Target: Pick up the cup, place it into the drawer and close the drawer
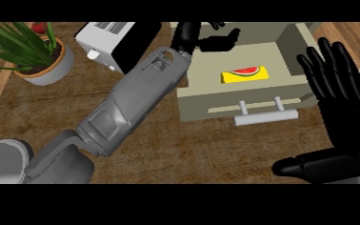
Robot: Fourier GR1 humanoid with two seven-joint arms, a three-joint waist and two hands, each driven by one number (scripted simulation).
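Note:
The beige drawer (200, 106) stands pulled open, its grey bar handle (265, 117) facing me. A yellow cup with a watermelon picture (245, 74) lies inside it. My left forearm reaches diagonally from the lower left, and my left hand (215, 42) hovers over the drawer's back left corner with its fingers loosely bent and nothing visible between them. My right hand (329, 83) rests open, fingers up, at the right edge beside the drawer.
A white appliance (104, 39) with a knob stands at the back, left of the drawer. A potted green plant (44, 63) sits at the far left, with a red item (38, 27) behind it. Brown wooden counter (211, 148) stretches in front of the drawer.

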